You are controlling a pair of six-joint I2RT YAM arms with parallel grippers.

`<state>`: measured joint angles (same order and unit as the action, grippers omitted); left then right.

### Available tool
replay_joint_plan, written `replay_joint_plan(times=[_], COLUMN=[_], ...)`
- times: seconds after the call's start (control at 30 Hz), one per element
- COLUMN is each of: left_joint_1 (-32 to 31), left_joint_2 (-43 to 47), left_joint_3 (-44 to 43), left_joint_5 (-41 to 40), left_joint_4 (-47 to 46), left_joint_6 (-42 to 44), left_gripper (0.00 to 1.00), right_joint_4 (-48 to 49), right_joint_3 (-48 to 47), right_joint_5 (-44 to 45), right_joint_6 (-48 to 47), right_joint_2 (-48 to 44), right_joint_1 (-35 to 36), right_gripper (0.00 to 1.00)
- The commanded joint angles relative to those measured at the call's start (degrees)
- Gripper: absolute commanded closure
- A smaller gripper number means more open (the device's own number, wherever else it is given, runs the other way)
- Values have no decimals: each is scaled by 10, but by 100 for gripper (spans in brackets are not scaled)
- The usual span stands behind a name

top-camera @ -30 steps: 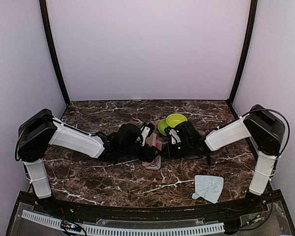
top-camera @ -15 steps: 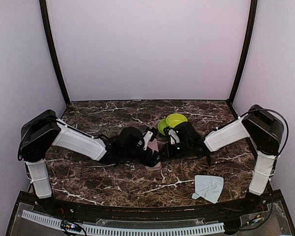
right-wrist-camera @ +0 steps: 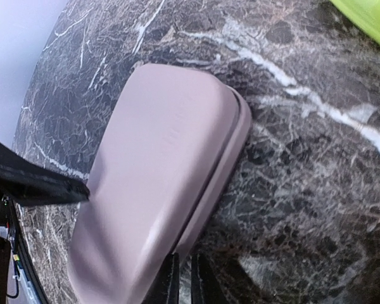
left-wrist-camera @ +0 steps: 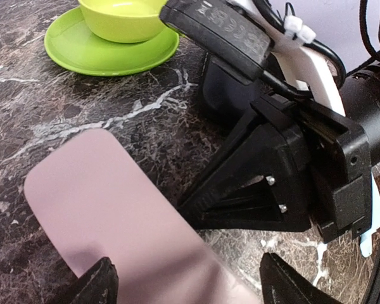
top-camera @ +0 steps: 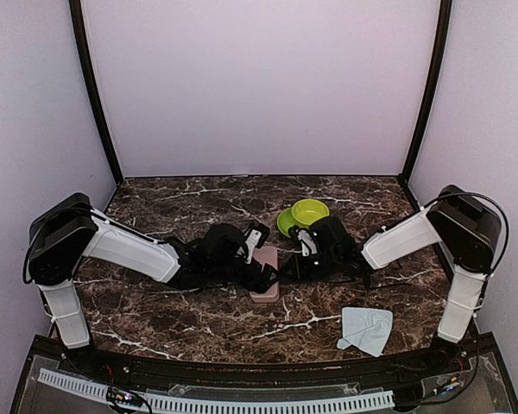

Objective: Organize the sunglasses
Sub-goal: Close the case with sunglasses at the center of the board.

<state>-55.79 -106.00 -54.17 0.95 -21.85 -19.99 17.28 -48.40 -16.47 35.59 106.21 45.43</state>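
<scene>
Now, your left gripper [left-wrist-camera: 193, 282]: spread wide, straddling pink case [left-wrist-camera: 114, 209].
Your right gripper [right-wrist-camera: 185, 278]: fingers together, empty, beside it.
Pink case: counter's [top-camera: 198, 319] middle.

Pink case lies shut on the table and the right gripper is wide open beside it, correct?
Not quite. The right gripper is shut, not wide open: the right wrist view shows its fingers nearly together at the edge of the pink case. The rest stands: the case lies shut on the table.
</scene>
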Motion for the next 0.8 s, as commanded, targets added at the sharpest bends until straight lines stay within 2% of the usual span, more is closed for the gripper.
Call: replay_joint_plan(times=[0.0, 0.3, 0.5, 0.77], left_joint_1=[-2, -5, -33, -56], left_joint_2=[53, 72, 51, 21], left_joint_3=[11, 2, -30, -54], left_joint_5=[-28, -62, -114, -123], left_joint_4=[31, 93, 180, 200], left_joint_6=[-9, -29, -72, -103], left_gripper=[19, 14, 5, 1], right_joint_4=[41, 34, 3, 2], right_joint_3=[16, 31, 43, 63], right_joint_5=[-30, -20, 23, 29], right_joint_6=[19, 29, 15, 11], right_joint_2=[-29, -60, -85, -93], right_joint_1=[-1, -5, -11, -19], right_gripper=[89, 78, 67, 65])
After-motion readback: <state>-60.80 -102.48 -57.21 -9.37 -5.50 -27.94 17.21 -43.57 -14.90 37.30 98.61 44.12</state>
